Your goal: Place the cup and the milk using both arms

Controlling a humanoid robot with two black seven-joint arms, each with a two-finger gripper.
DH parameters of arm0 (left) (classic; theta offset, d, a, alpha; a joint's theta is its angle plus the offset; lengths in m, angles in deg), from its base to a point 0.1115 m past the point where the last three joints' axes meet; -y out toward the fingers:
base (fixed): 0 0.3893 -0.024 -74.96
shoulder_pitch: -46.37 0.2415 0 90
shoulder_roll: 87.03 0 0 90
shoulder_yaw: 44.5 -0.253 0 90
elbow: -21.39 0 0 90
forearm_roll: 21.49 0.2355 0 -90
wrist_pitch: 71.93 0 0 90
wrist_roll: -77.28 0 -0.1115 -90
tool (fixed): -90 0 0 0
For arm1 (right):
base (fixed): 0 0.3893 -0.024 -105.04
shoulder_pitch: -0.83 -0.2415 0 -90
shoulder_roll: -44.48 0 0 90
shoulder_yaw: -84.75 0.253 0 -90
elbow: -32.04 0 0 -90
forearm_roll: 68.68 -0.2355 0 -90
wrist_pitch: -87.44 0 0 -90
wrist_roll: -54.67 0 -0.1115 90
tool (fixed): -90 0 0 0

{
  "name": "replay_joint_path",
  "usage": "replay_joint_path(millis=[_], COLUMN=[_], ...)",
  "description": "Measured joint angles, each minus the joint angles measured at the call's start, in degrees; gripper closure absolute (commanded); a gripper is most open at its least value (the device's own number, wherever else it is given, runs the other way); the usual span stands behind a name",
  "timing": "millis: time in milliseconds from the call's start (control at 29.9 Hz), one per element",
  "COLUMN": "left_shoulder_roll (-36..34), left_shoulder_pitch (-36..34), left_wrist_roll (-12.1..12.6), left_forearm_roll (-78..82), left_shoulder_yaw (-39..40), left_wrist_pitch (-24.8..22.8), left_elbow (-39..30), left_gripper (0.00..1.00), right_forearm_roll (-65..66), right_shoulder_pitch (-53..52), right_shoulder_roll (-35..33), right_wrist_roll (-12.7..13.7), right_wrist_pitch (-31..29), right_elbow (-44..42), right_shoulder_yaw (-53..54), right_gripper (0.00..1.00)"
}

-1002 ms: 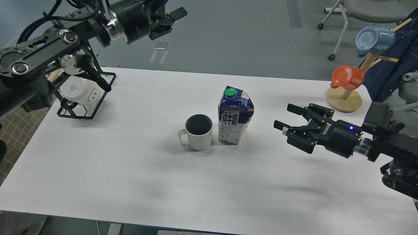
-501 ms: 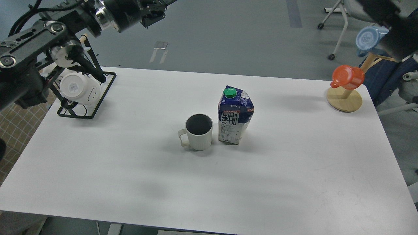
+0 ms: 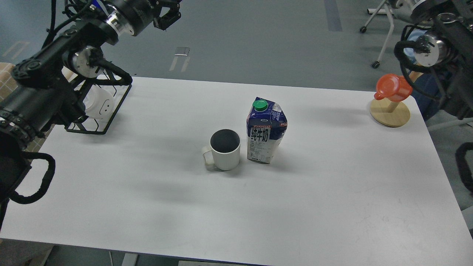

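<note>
A white ribbed cup point(image 3: 224, 150) with a dark inside stands upright near the middle of the white table point(image 3: 147, 207), its handle pointing left. Just right of it, almost touching, stands a blue milk carton point(image 3: 266, 133) with a green cap. My left gripper point(image 3: 167, 14) is high at the top left, far from both and beyond the table's back edge; it is dark and cut by the frame edge, so its fingers cannot be told apart. My right arm point(image 3: 428, 48) rises at the top right, and its gripper is out of view.
A black wire rack point(image 3: 111, 118) holding a white mug stands at the table's left back corner, under my left arm. A wooden mug tree point(image 3: 390, 112) with an orange cup point(image 3: 393, 87) stands at the right back corner. A chair is on the floor behind.
My right arm has swung up from beside the carton to the top right, taking its gripper out of view. My left arm has shifted level. The cup and carton have not moved.
</note>
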Motion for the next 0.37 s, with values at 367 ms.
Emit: replay_joint_path(millis=[367], left_shoulder_roll=[5.7], left_shoulder_pitch=[3.7], left_wrist_roll=[-5.8], left_forearm_roll=[-4.7], left_shoulder_yaw=[0.1], left_wrist_pitch=[0.0], left_elbow=[6.5], left_gripper=[0.01], right_forearm_roll=[-2.4], right_shoulder_pitch=[5.7], right_shoulder_roll=[6.1], right_wrist_roll=[0.0], right_wrist_pitch=[-0.2], right_elbow=[-1.3], right_shoulder_yaw=[2.0], right_gripper=[0.0])
